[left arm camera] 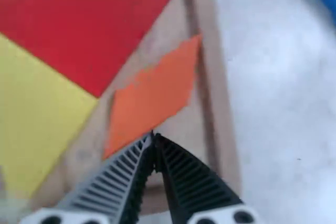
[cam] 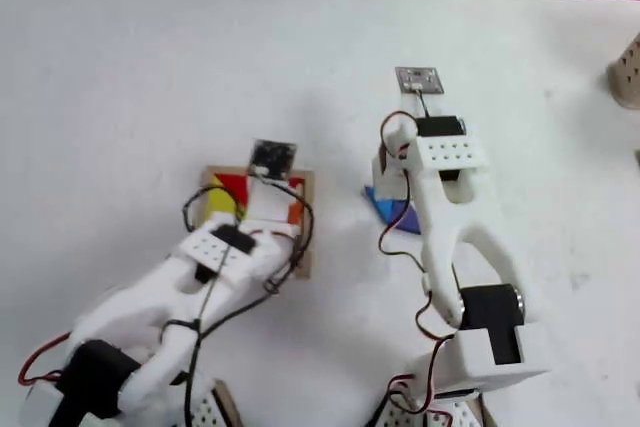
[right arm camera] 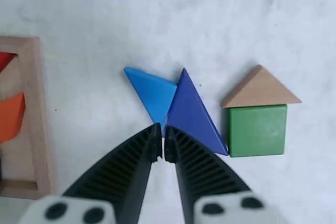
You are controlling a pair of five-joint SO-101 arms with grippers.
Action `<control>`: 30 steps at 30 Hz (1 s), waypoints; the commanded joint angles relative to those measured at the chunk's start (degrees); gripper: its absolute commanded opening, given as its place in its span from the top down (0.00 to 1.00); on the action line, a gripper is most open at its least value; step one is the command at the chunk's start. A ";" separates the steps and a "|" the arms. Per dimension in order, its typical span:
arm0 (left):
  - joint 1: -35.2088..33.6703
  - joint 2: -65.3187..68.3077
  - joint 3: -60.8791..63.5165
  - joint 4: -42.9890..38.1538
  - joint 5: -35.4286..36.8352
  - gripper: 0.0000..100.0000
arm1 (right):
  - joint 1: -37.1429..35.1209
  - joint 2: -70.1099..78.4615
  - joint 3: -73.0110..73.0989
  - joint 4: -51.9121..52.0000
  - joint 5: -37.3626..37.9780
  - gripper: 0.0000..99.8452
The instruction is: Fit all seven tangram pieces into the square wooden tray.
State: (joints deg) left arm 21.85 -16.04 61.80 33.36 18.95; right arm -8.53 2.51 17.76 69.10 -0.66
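Left gripper (left arm camera: 154,142) closed over the tray's (left arm camera: 212,77) orange piece (left arm camera: 152,95).
Right gripper (right arm camera: 163,140), closed too, sat where two blue triangles' (right arm camera: 189,111) edges met.

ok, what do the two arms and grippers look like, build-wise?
The left arm and right arm are white plastic shells with black servo blocks and loose red and black wires looping along them. Each wrist carries a white plate with rows of small holes. The left gripper and right gripper are dark, ribbed wedges on white mounts.
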 commanded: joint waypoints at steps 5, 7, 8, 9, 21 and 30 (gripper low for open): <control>-4.18 -11.74 2.64 2.37 -7.30 0.98 | 0.57 -2.15 -2.37 0.31 -0.26 0.98; -2.24 -16.57 4.84 2.37 -7.38 0.98 | 0.57 -2.15 -2.46 0.31 -0.26 0.98; -1.10 -19.03 5.89 2.02 -7.30 0.98 | 0.57 -2.15 -2.46 0.31 -0.26 0.98; -0.13 -21.49 6.59 1.85 -7.12 0.98 | 0.57 -2.15 -2.46 0.31 -0.26 0.98; 0.92 -14.02 5.10 -18.02 1.32 0.98 | 0.48 -2.15 -2.46 0.31 -0.26 0.98; -0.22 11.65 -9.67 -20.57 1.05 0.98 | 0.48 -2.15 -2.37 0.31 -0.26 0.98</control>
State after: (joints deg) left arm 21.85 -9.54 57.58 14.11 19.74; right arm -8.53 2.51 17.76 69.10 -0.66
